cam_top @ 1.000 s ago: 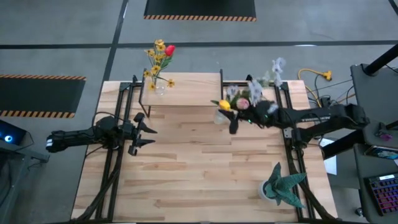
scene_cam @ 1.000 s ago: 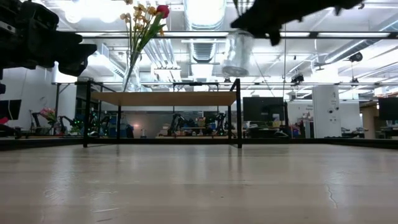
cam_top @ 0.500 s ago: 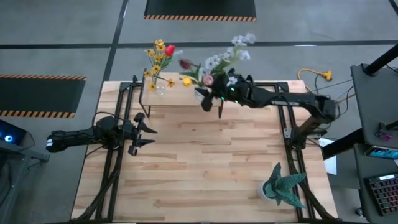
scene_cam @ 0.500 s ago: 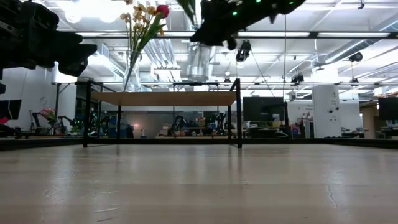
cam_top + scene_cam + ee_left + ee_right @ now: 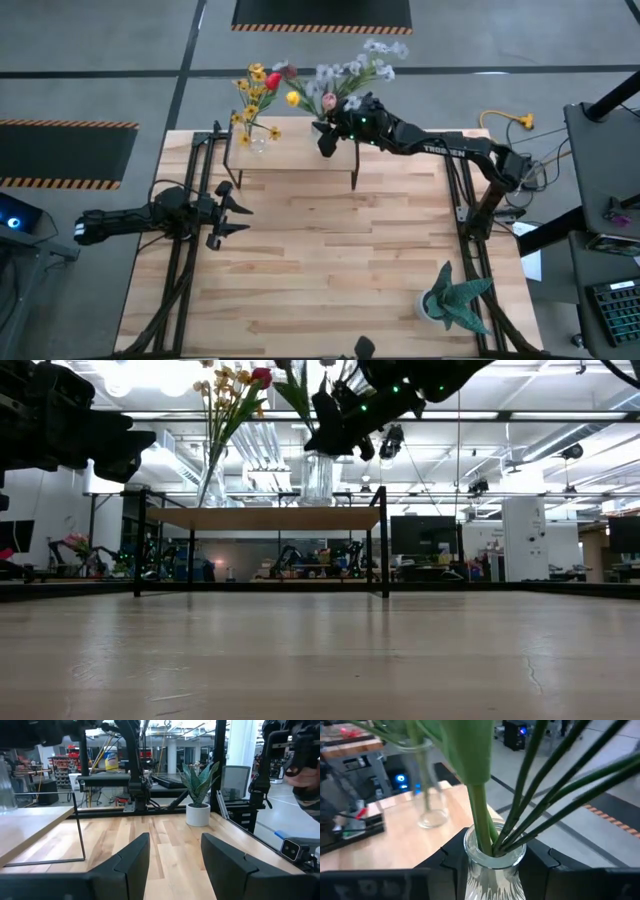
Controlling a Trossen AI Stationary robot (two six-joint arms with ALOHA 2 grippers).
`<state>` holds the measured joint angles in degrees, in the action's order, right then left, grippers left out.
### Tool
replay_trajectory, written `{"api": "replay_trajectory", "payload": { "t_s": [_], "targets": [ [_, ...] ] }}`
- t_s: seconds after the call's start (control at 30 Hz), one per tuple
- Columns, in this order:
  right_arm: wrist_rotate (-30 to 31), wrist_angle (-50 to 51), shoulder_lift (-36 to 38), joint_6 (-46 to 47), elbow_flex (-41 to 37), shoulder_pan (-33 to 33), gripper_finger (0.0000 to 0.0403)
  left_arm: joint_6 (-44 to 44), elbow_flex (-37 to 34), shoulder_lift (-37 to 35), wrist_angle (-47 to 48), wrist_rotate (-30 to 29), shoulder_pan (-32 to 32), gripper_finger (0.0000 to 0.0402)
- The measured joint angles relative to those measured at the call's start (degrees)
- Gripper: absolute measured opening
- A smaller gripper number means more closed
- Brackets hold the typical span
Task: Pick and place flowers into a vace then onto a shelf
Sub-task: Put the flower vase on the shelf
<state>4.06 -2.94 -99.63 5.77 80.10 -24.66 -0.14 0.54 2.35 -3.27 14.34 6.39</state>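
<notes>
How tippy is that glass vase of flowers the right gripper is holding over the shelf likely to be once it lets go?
Probably top-heavy: the flowers spread tall and wide above the narrow vase. The ribbed clear glass looks slick and breakable, so the right gripper should release gently. It stands near the shelf edge, so a nudge might topple it off.

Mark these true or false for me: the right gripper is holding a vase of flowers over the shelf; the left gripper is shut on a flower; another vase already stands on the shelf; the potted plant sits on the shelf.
1. The right gripper holds a glass vase of flowers at the shelf. True.
2. The left gripper is shut on a flower. False: it is open and holds nothing, over the table's left side.
3. A second vase already stands on the shelf. True.
4. The potted plant sits on the shelf. False: it stands on the table near the front right corner.
</notes>
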Motion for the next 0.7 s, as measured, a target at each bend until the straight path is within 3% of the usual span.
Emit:
{"api": "replay_trajectory", "payload": {
  "t_s": [0.7],
  "targets": [
    [-0.1, 1.1, 0.0, 0.0, -1.6, -0.8, 0.013, 0.0, 0.0, 0.0, 0.0, 0.0, 0.0, 0.0161]
  ]
}}
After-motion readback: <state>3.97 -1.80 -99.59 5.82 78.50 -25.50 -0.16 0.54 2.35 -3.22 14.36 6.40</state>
